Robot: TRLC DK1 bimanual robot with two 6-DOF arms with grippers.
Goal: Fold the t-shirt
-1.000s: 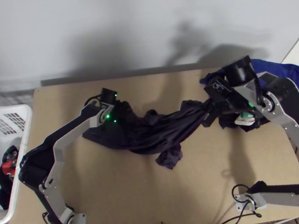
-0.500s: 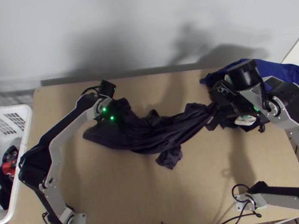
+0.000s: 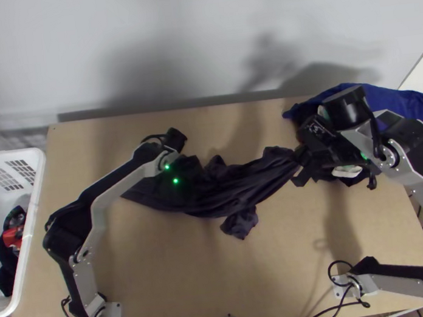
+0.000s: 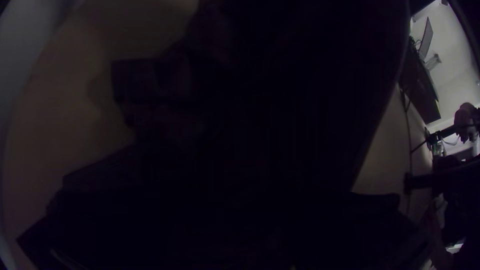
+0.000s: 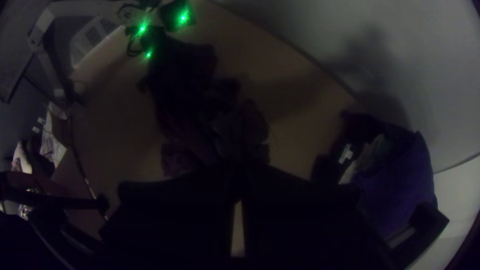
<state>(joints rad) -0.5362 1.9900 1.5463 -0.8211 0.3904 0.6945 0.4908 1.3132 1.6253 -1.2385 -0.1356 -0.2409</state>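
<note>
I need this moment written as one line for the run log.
t-shirt: dark, bunched on table | right hand: shut on its right end | left hand: over its left part | status: not folded

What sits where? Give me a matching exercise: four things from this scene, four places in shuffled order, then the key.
Things:
1. dark t-shirt
2. blue cloth
3. white basket
4. right claw

Places:
A. at the far right corner of the table
B. at the t-shirt's right-hand end
C. bunched across the table's middle
D. by the table's left side

Pairs: 1-C, 2-A, 3-D, 4-B
</note>
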